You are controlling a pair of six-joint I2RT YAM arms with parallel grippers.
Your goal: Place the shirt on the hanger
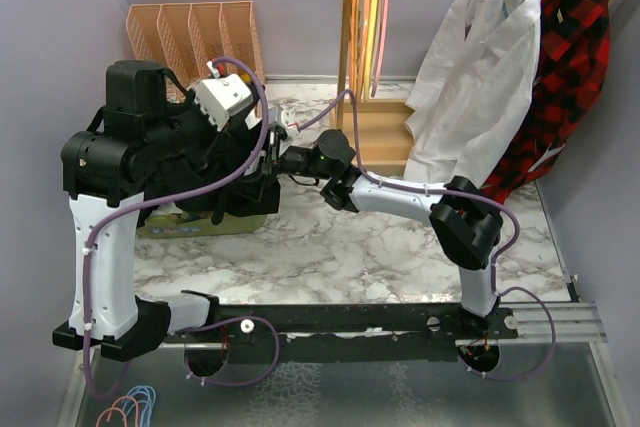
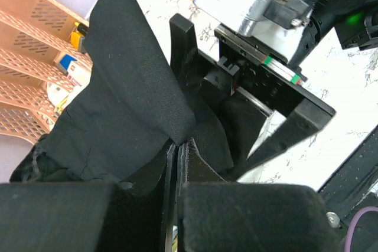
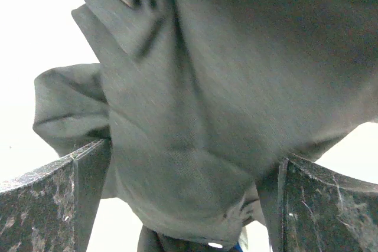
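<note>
Two grippers are sitting close together above the marble table [image 1: 330, 257], both at the shirt [image 2: 130, 87], which is bunching up in a dark heap between them near the left arm's side. The left gripper [image 2: 177, 154] is pinching a fold of the black cloth, its fingers [image 2: 248, 216] pressing almost together with only a thin slit between them. The right gripper [image 3: 188, 160] is standing wide apart, its jaws spreading on either side of a hanging lump of the same cloth (the cloth is filling nearly the whole gap), and it is not clamping down on it. The hanger [image 1: 386, 17] is hanging well apart from all this, on the wooden rack [image 1: 352, 47] at the back of the table, just beside the orange and yellow hangers [image 1: 366, 17]. To the right of the rack a white shirt [image 1: 470, 77] and a plaid shirt [image 1: 570, 67] are hanging side by side.
</note>
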